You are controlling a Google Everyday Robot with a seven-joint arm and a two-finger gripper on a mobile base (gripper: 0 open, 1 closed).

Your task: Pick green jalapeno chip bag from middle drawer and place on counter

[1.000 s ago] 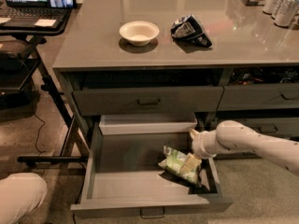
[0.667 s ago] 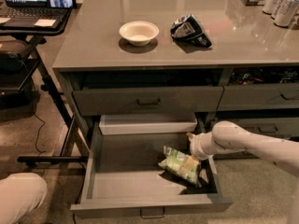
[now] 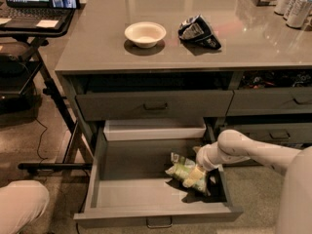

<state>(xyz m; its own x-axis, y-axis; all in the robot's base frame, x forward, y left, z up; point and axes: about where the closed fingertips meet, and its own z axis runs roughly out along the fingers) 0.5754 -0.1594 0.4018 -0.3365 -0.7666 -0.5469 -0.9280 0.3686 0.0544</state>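
The jaws of the gripper point(image 3: 195, 175) are down at the right end of the open middle drawer point(image 3: 95, 179), on the green jalapeno chip bag point(image 3: 179, 168). I cannot tell how wide they stand. Most of the bag lies toward ten o'clock, long axis ten-to-four.

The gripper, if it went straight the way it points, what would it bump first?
Probably the green jalapeno chip bag. The gripper points down and left inside the open middle drawer, with the bag at its tip. Depth is unclear, so they may touch.
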